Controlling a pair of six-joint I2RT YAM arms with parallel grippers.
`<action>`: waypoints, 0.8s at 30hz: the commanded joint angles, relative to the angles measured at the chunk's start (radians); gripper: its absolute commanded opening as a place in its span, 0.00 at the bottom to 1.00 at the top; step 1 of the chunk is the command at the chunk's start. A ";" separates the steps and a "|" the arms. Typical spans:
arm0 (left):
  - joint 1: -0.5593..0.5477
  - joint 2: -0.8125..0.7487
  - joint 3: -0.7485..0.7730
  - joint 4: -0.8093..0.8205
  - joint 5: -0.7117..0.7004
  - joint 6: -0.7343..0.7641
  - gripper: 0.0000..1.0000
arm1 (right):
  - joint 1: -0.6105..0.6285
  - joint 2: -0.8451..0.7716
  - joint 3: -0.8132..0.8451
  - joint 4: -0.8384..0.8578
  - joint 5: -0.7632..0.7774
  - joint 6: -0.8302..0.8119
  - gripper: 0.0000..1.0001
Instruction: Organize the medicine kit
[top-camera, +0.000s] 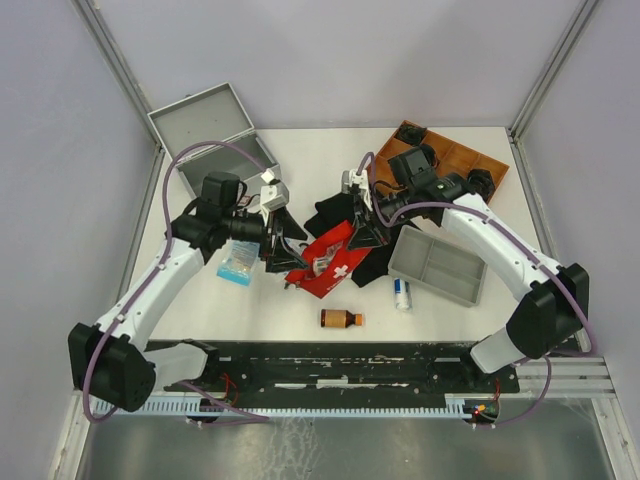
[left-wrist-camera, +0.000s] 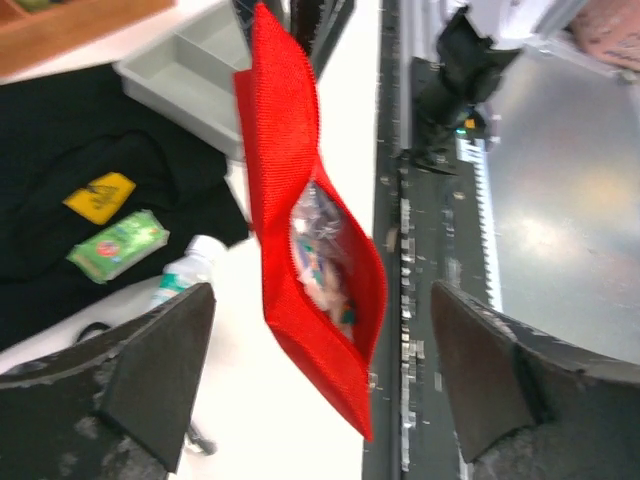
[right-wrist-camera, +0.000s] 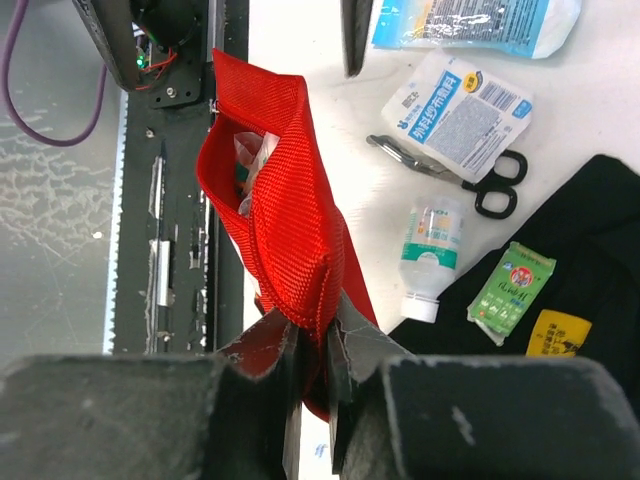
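The medicine kit (top-camera: 215, 135), a silver-grey metal case with its lid open, stands at the back left, away from both grippers. My right gripper (right-wrist-camera: 318, 350) is shut on one edge of the red first-aid pouch (right-wrist-camera: 280, 200) and holds it up off the table, mouth open, with packets showing inside. In the top view the pouch (top-camera: 325, 262) hangs between the two grippers. My left gripper (left-wrist-camera: 320, 380) is wide open, and the pouch (left-wrist-camera: 300, 180) lies ahead between its fingers without touching them.
A grey divided tray (top-camera: 438, 265) lies right of the pouch and a wooden tray (top-camera: 450, 155) at the back right. A black cloth (top-camera: 335, 215), a white bottle (top-camera: 402, 293), a brown bottle (top-camera: 340, 319), a blue packet (top-camera: 238, 263), scissors (right-wrist-camera: 470, 180) and a green packet (right-wrist-camera: 512, 285) lie around.
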 joint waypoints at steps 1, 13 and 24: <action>-0.005 -0.084 -0.034 0.105 -0.120 -0.004 0.98 | -0.016 -0.021 0.000 0.041 -0.080 0.098 0.17; -0.140 -0.210 -0.112 0.168 -0.588 0.087 1.00 | -0.016 -0.060 -0.059 0.215 0.057 0.376 0.13; -0.309 -0.210 -0.142 0.150 -1.006 0.182 1.00 | -0.015 -0.072 -0.077 0.231 0.053 0.419 0.13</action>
